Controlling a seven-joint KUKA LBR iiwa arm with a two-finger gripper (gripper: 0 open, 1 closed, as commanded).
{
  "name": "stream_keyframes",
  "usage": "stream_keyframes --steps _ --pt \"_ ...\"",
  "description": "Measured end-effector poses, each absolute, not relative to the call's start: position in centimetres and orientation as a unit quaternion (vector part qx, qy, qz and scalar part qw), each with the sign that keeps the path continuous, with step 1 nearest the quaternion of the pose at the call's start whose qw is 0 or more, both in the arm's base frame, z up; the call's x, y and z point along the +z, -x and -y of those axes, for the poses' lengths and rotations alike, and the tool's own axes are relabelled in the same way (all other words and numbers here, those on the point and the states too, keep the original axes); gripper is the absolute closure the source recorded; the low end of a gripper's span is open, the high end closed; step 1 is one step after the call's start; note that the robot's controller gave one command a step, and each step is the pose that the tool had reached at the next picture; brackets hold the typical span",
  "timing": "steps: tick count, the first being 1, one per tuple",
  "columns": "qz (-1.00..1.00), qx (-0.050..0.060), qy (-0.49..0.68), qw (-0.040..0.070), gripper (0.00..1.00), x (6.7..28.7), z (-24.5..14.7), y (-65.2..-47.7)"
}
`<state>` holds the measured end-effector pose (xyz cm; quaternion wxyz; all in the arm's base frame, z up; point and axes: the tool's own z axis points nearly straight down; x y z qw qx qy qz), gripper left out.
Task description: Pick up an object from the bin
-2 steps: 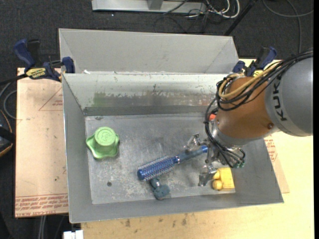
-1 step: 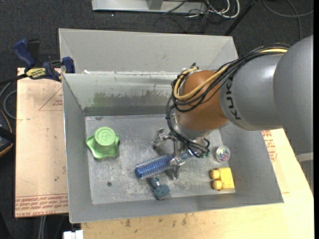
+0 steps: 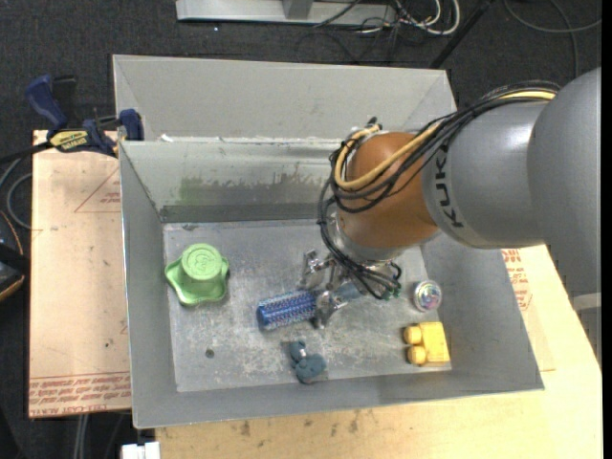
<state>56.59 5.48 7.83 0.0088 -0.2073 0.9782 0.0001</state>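
Note:
My gripper (image 3: 326, 285) hangs low over the middle of the bin floor, below the arm's orange cover. Its tip is at the right end of a blue bristly brush-like piece (image 3: 286, 310) that lies flat and slightly slanted. Whether it touches that piece is hidden by the metal parts. A small grey-blue lump (image 3: 306, 362) lies just in front of the brush, near the bin's front wall. A small shiny round thing (image 3: 426, 295) sits to the right of the gripper.
A green flower-shaped cup or lid (image 3: 198, 275) stands at the left of the floor. A yellow block (image 3: 426, 344) lies at the front right. The arm and its orange cover hide the back right part of the bin.

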Motion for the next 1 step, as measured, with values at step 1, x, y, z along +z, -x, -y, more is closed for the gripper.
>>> stream_keyframes --steps 1 --pt "-0.977 0.000 0.215 0.005 1.00 20.67 -4.23 -55.14"
